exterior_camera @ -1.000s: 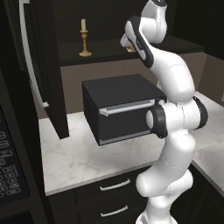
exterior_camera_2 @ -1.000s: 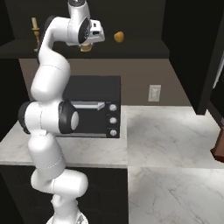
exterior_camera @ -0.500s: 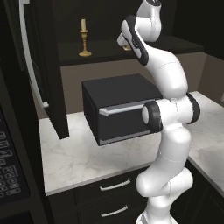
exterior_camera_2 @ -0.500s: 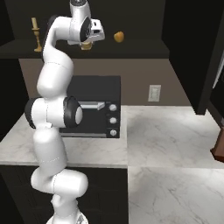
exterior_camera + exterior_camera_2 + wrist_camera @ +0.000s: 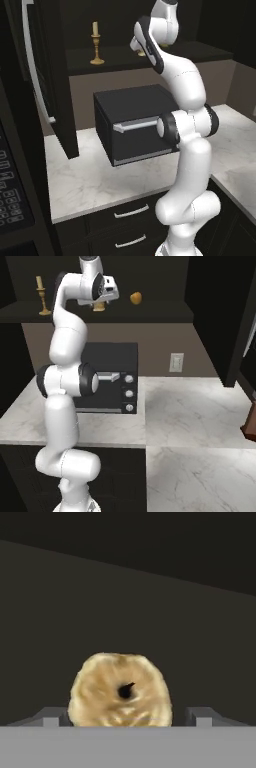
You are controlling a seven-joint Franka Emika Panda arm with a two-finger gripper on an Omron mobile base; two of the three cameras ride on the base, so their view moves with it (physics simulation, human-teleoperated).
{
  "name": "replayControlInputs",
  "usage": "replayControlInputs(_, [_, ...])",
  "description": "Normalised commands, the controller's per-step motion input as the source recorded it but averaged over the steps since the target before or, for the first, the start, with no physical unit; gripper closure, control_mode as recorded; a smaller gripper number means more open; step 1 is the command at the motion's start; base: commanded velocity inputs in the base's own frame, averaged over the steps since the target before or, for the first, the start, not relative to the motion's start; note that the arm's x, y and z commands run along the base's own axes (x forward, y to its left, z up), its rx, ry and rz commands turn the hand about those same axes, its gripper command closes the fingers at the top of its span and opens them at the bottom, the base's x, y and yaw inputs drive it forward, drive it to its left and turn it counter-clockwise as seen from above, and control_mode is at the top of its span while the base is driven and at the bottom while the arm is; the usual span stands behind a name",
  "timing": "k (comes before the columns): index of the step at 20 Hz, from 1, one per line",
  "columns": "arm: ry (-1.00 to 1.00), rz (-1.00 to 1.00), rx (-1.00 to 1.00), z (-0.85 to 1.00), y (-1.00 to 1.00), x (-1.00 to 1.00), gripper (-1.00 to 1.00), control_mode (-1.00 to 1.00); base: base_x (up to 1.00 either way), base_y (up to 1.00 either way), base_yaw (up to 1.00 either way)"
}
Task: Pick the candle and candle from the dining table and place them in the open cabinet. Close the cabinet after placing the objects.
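Stubby candle [image 5: 120, 690] between spread fingers [image 5: 202, 716], no writing legible

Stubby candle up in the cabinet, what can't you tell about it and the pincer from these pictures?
- Stubby candle, hand view: its lower part is hidden by the grey gripper body, so contact with the shelf is unclear.
- Pincer, right base view: the hand hides the fingertips; the candle peeks below it.
- Left base view: the arm hides that candle; the taper candle stands clear.

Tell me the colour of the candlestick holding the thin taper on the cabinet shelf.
Brass gold, under a cream taper; the candlestick shows best in the left base view.
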Motion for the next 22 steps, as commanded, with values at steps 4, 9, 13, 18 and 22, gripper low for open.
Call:
replayControlInputs(4, [0.00, 0.00, 0.00, 0.00, 0.00, 0.05, -1.00, -1.00, 0.00, 0.00, 0.00])
replayControlInputs(9, [0.00, 0.01, 0.01, 0.00, 0.00, -0.40, -1.00, -1.00, 0.00, 0.00, 0.00])
replayControlInputs(13, [0.00, 0.00, 0.02, -0.19, -0.05, -0.80, -1.00, -1.00, 0.00, 0.00, 0.00])
replayControlInputs(18, [-0.05, 0.00, 0.03, -0.51, -0.19, -0.98, -1.00, -1.00, 0.00, 0.00, 0.00])
replayControlInputs(22, [-0.15, 0.00, 0.00, -1.00, -0.26, -1.00, -1.00, -1.00, 0.00, 0.00, 0.00])
